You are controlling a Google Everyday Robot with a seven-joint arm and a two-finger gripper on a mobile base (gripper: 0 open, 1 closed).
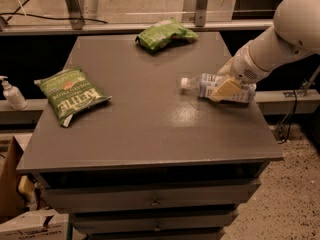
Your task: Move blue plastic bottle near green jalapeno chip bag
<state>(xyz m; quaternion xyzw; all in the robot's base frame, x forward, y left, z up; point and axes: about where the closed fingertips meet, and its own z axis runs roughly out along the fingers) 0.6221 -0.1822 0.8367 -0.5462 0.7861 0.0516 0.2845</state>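
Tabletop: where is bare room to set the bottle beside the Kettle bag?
The wide middle of the table, between the Kettle bag and the bottle, is bare, as is the front strip. Crowded only at the right edge, where the gripper sits at the bottle, and at the back, by the smaller green bag.

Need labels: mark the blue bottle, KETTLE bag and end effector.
blue bottle (206,84), camera view, label by the neck.
KETTLE bag (74,94), camera view, white lettering.
end effector (227,89), camera view, tip over the bottle.

table (160,124) | Kettle bag (72,94) left | bunched bag (164,33) rear | bottle (201,84) right, hand (226,89) there
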